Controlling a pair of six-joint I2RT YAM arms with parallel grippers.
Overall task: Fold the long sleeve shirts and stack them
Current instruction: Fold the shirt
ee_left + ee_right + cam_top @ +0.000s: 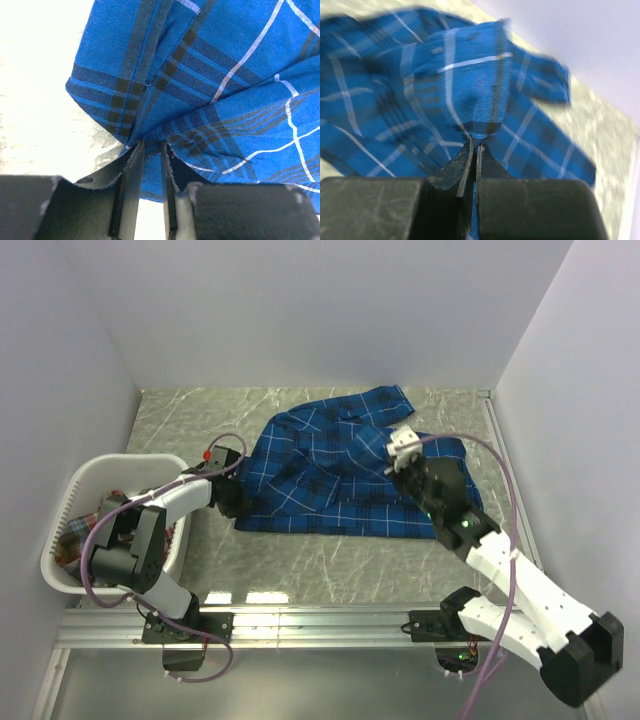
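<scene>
A royal blue plaid long sleeve shirt (pixel 320 480) lies rumpled across the middle of the table. At its left edge my left gripper (pixel 235 502) has its jaws closed narrowly on a bunched fold of the blue cloth (pixel 225 75), which fills the gap at the gripper's tips (pixel 150 145). On the shirt's right part my right gripper (pixel 398 462) is shut on a pinched peak of the blue fabric (pixel 420 85), with the cloth drawn up into its tips (pixel 474 142). Another shirt, a red plaid one (pixel 72 545), lies crumpled in the basket.
A white plastic laundry basket (pixel 70 495) stands at the left, close beside the left arm. The marbled tabletop (pixel 300 570) is walled on three sides. A metal rail (pixel 320 625) with the arm bases runs along the near edge.
</scene>
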